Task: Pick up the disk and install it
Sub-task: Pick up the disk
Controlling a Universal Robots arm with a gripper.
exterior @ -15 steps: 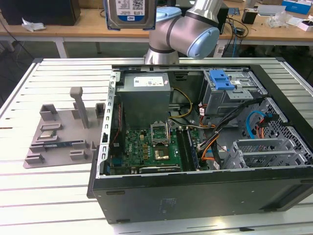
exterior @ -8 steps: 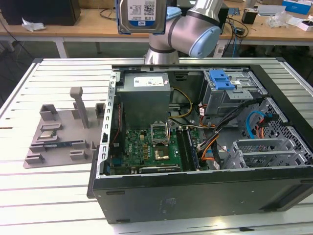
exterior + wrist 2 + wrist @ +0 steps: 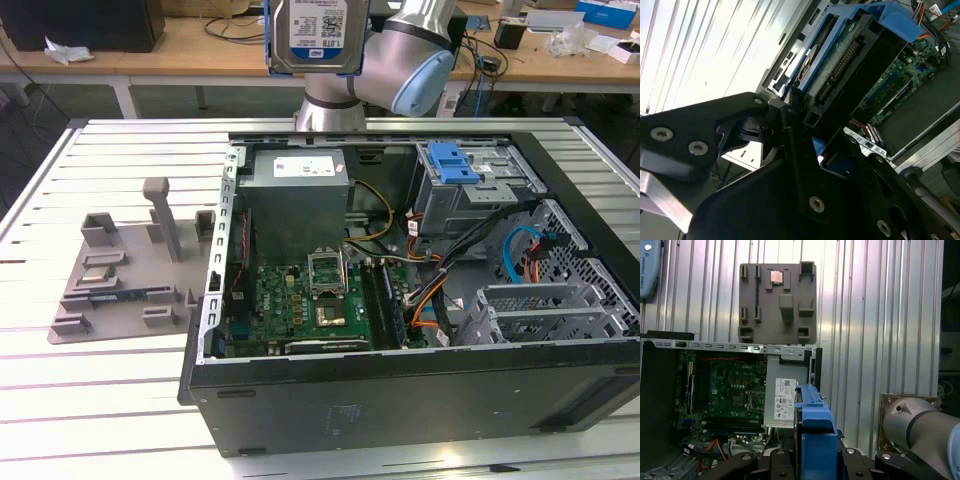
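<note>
Black linkages of my gripper (image 3: 805, 125) sit closest to the lens in the second wrist view. My fingers are closed on the disk (image 3: 837, 50), which runs out from between them with one blue side rail and its connector edge showing. I judge that gripping one end like this leaves the rest of the rails free to slide into a bay.

At the upper middle of the exterior view's frame the disk (image 3: 310, 35) hangs upright, label toward the camera, in front of my arm (image 3: 410, 60). It is well above the open computer case (image 3: 400, 400), which lies on the slatted table (image 3: 100, 420). That height, I think, is there so the disk clears the case walls and the cables inside.

Below it in the frame stands the grey box with a white sticker (image 3: 300, 180). The drive cage (image 3: 470, 200) with its blue latch (image 3: 452, 160) sits at the case's upper right, well apart from the disk, so the install is not yet done. A grey fixture tray (image 3: 120, 275) lies on the table at the exterior view's left.
</note>
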